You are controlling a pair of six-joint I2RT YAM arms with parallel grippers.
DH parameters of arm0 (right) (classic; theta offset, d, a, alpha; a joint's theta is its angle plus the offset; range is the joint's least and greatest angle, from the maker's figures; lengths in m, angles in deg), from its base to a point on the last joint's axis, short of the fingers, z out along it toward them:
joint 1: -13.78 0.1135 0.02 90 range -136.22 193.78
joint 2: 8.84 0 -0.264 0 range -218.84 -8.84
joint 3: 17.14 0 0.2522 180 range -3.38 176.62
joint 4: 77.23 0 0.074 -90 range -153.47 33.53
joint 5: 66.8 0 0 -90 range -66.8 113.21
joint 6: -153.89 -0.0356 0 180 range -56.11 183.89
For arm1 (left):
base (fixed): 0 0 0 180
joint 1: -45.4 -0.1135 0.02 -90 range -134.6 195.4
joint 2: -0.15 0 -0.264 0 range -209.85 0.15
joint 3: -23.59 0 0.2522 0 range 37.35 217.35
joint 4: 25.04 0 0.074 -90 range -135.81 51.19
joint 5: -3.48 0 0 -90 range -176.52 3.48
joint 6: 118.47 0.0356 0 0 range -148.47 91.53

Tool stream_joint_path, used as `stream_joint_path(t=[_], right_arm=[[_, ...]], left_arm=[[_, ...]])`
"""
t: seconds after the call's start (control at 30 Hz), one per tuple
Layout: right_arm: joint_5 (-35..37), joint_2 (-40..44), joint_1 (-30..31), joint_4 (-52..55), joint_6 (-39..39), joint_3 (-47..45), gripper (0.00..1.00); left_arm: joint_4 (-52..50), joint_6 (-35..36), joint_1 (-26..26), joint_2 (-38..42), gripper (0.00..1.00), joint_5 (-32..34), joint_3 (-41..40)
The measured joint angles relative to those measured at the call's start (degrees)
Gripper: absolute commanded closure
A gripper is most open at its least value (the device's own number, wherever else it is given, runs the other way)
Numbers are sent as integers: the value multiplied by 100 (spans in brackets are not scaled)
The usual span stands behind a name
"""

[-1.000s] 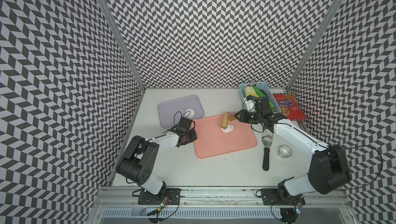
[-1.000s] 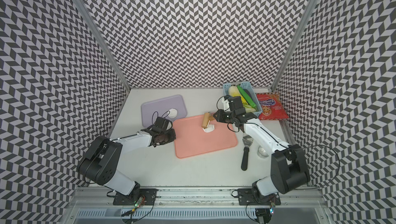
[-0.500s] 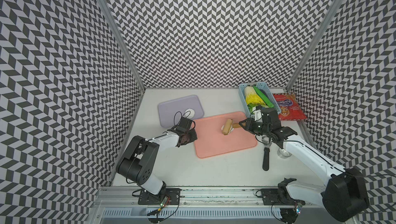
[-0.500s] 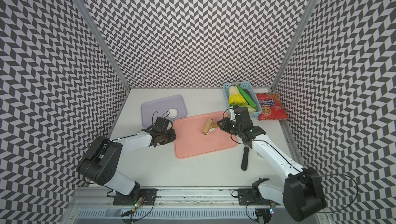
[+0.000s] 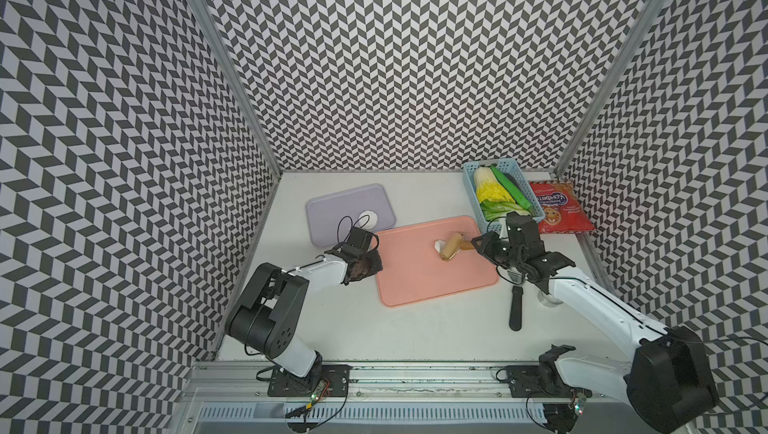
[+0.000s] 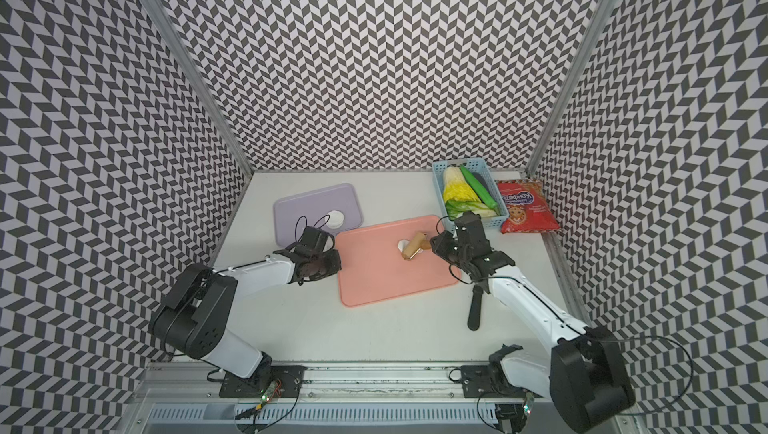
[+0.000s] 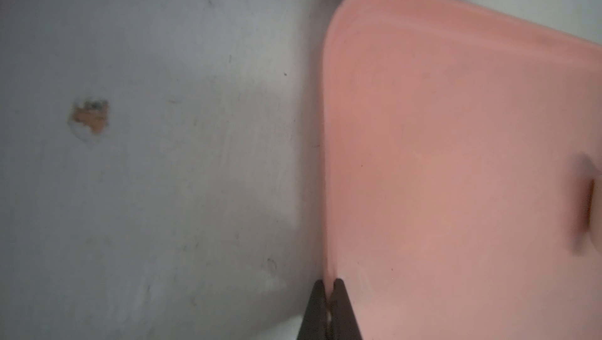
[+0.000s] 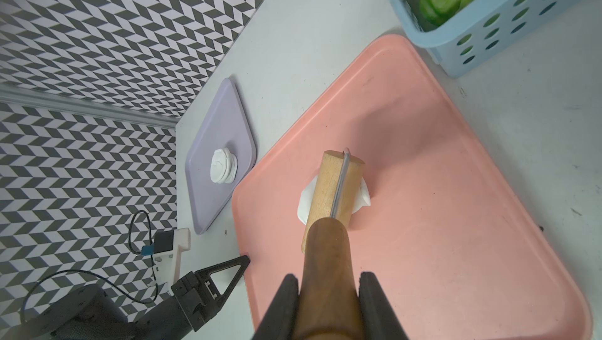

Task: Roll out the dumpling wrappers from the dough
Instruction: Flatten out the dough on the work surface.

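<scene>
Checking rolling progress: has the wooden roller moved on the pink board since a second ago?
Yes. The wooden roller, held by the right gripper, has rolled over the dough toward the front edge of the pink board.

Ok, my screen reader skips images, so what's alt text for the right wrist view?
The right claw grips a wooden roller by its handle, barrel lying across white dough on a pink board; a stack of round wrappers sits on a lilac tray beyond.

Lab robot cell: chevron walls (image 5: 415,58), aluminium frame (image 5: 226,66).
</scene>
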Motion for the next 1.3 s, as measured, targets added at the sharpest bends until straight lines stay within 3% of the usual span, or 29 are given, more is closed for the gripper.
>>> stream_joint_path(t=[0.3, 0.6, 1.0, 1.3], right_arm=[[-72, 120, 0, -831, -739, -776, 100], [-175, 125, 0, -1462, -866, -1193, 100], [-271, 142, 0, -756, -197, 39, 100], [-334, -487, 87, -962, -72, 37, 100]], left_arm=[[2, -2, 4, -2, 100, 4, 0], [7, -2, 7, 0, 100, 4, -7], [9, -2, 7, 2, 100, 9, -7], [9, -2, 22, 2, 100, 39, -7]])
